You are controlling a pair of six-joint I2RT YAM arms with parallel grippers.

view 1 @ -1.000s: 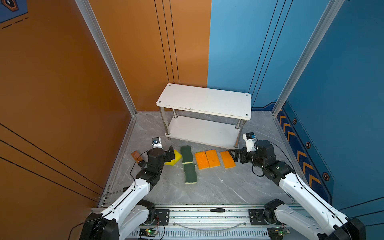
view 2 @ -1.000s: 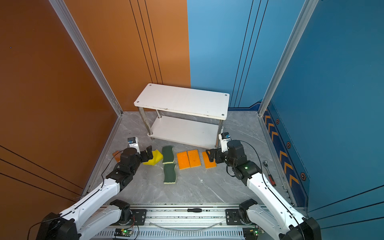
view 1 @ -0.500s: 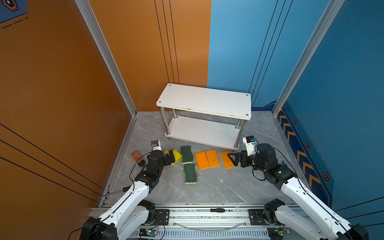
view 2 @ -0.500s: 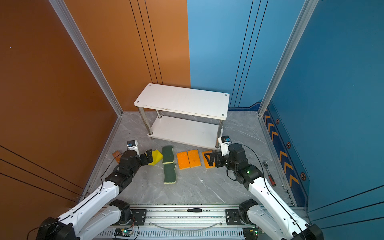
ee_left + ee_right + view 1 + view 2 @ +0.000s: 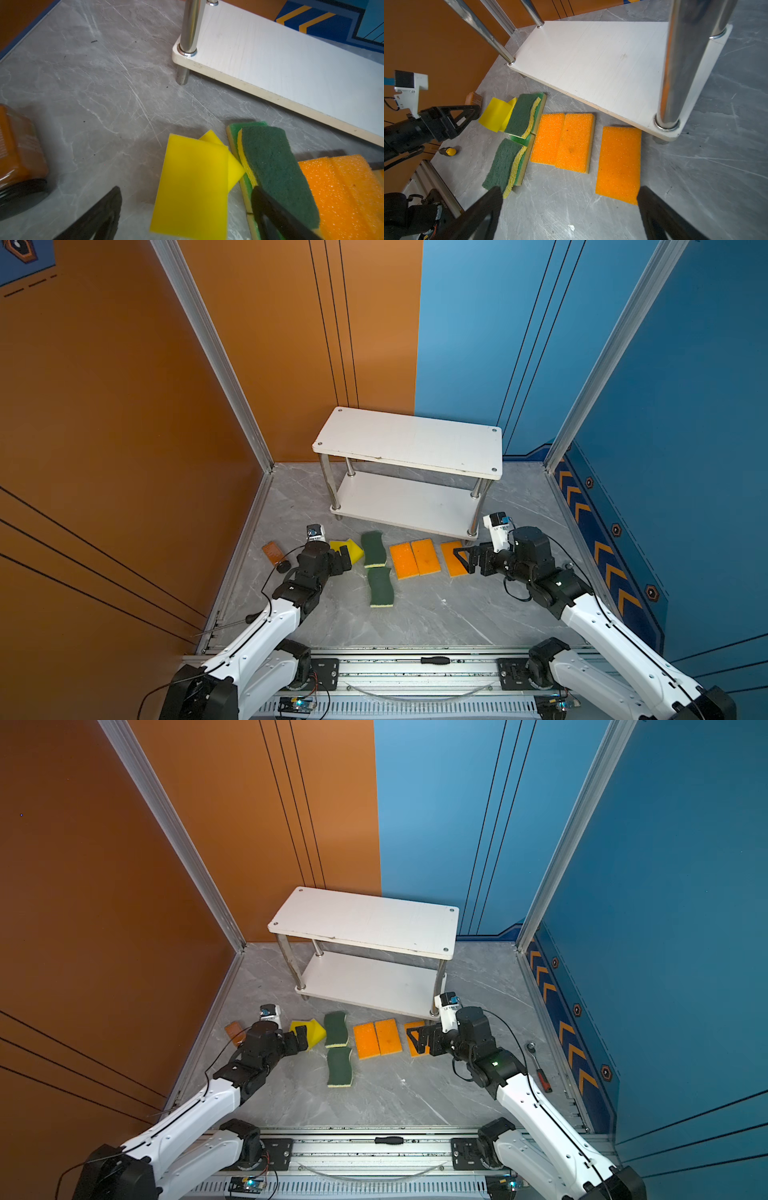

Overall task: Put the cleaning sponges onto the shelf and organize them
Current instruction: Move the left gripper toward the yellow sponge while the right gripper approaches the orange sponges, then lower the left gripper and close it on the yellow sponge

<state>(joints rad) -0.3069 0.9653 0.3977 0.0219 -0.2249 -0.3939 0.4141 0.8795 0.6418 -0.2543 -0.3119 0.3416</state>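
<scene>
Both boards of the shelf [image 5: 411, 441], standing toward the far edge of the tabletop [image 5: 436, 614], are bare. The cleaning sponges [image 5: 426, 556] lie in a row on the tabletop just in front of its lower board.

Our left end effector [image 5: 344, 558] has its jaws spread wide and grips nothing. It sits low at the left end of that row, facing the yellow sponge [image 5: 193, 187]. Our right end effector [image 5: 465, 560] is equally wide and empty, beside the lone orange sponge [image 5: 618, 162] near the shelf's front right post.

We judge the step in hand to be the left pick of that yellow sponge. A second yellow sponge [image 5: 234, 166] lies crooked beneath it, and a dark-green sponge [image 5: 276, 172] presses close on one side, where one finger already overlaps it in the left wrist view. We should shift slightly toward the tabletop's left edge and descend with the fingers straddling only the upper sponge. A gentle pinch suits the soft foam. We should lift clear of the lower sponge before travelling. The top board looks easiest to reach from above.
</scene>
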